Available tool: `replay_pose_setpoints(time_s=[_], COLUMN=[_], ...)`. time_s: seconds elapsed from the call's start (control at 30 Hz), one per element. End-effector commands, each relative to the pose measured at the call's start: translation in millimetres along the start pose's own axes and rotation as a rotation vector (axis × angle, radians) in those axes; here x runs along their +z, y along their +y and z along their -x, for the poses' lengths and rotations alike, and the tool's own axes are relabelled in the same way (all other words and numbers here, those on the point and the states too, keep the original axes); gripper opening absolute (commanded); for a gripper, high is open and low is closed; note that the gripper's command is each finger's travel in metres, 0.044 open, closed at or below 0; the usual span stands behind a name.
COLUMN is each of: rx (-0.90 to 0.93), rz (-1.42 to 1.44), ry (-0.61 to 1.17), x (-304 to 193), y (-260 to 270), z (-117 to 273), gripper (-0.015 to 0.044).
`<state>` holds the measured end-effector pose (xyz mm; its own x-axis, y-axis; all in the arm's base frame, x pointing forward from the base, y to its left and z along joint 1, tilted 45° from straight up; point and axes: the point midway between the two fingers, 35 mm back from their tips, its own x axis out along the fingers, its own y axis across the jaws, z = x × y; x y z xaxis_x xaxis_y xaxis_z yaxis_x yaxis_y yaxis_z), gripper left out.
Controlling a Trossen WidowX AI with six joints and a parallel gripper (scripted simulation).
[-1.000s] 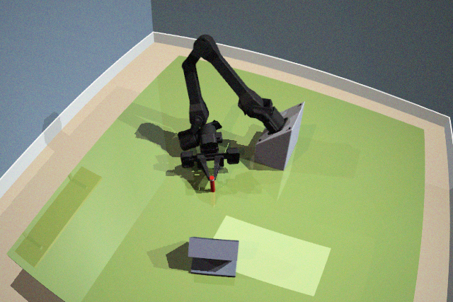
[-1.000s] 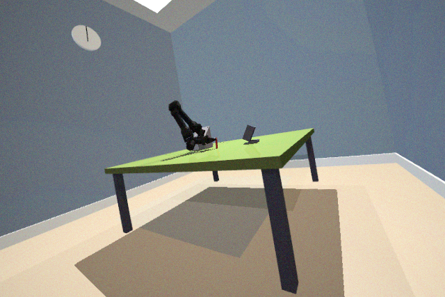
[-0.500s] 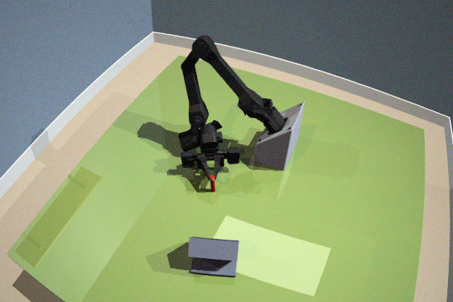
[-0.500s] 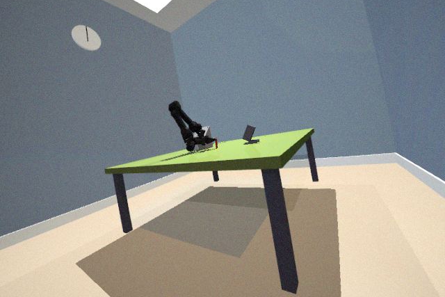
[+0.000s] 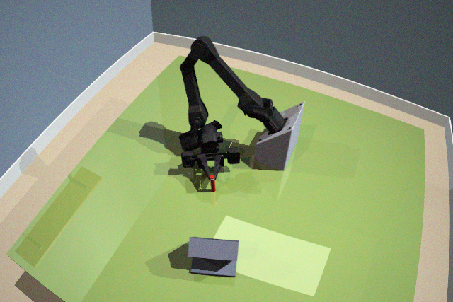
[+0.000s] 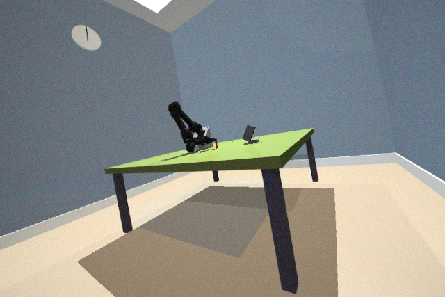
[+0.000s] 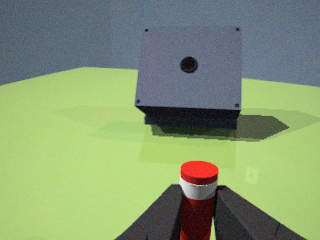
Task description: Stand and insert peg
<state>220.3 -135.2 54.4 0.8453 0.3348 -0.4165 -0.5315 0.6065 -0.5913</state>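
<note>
The red peg (image 5: 213, 186) (image 6: 216, 145) (image 7: 196, 220) stands about upright, its white-banded end up and its plain end down. My gripper (image 5: 211, 178) (image 6: 215, 140) (image 7: 198, 190) is shut on the peg just below the white band, coming in from the side. Whether the plain end touches the table is too small to tell. The grey sloped panel (image 5: 214, 248) (image 6: 248, 133) (image 7: 160, 75) stands beyond the peg, its face tilted toward me. Its dark round hole (image 7: 189, 64) shows empty at the middle of the face in the wrist view.
The arm's grey wedge-shaped base (image 5: 272, 151) stands on the green table (image 5: 365, 199) (image 6: 251, 153), behind and beside the gripper. The panel rests on a dark foot. A bright light patch and shadows lie across the table top.
</note>
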Motion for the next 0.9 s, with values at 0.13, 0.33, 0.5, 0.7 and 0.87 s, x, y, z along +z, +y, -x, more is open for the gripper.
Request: replay_pose_setpoints(time_s=[0.13, 0.33, 0.5, 0.7, 0.87], rx=[0.0, -0.001, -0.001, -0.001, -0.001], rz=[0.0, -0.001, -0.001, -0.001, -0.001], ry=[-0.004, -0.007, -0.007, -0.007, -0.007], x=[-1.6, -0.4, -0.4, -0.4, -0.4], y=[0.9, 0.5, 0.5, 0.5, 0.5], z=[1.4, 0.7, 0.7, 0.7, 0.7], gripper=[0.005, 0.013, 0.013, 0.013, 0.013])
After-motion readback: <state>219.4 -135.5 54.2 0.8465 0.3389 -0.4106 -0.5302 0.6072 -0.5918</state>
